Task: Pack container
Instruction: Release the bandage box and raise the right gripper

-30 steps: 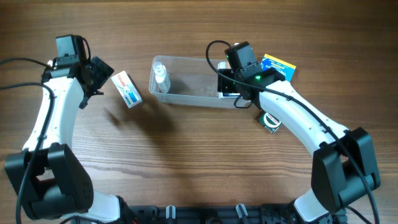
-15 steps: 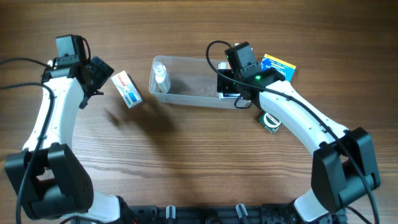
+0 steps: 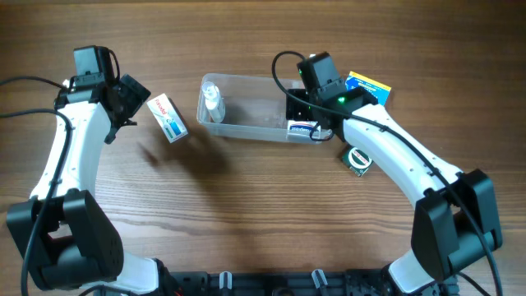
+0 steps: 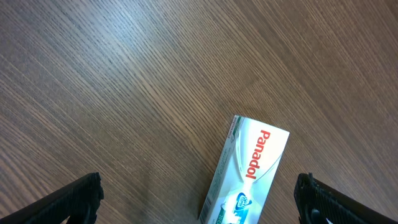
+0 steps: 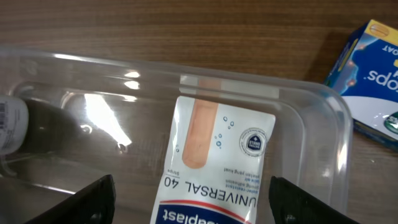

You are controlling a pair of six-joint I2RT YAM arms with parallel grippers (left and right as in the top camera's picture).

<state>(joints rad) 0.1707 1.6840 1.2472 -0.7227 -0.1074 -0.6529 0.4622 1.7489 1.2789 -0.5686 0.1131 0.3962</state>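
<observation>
Container: clear tub, mid-bench.
We log inside it a small bottle at its left end and a plaster box lying at its right end.
Right claw: over that end, jaws spread, clear of the box.
Panadol box: left of the container.
Left claw: farther left, jaws wide, empty.
Blue box: just right of the container.

I get even, fairly bright light from above on all three feeds. On the overhead feed, faint soft-edged shadows lie on the table, and nothing is washed out. White glare streaks the clear container wall on the right wrist feed. The left wrist feed shows crisp wood grain, with its bottom corners falling dark.
</observation>
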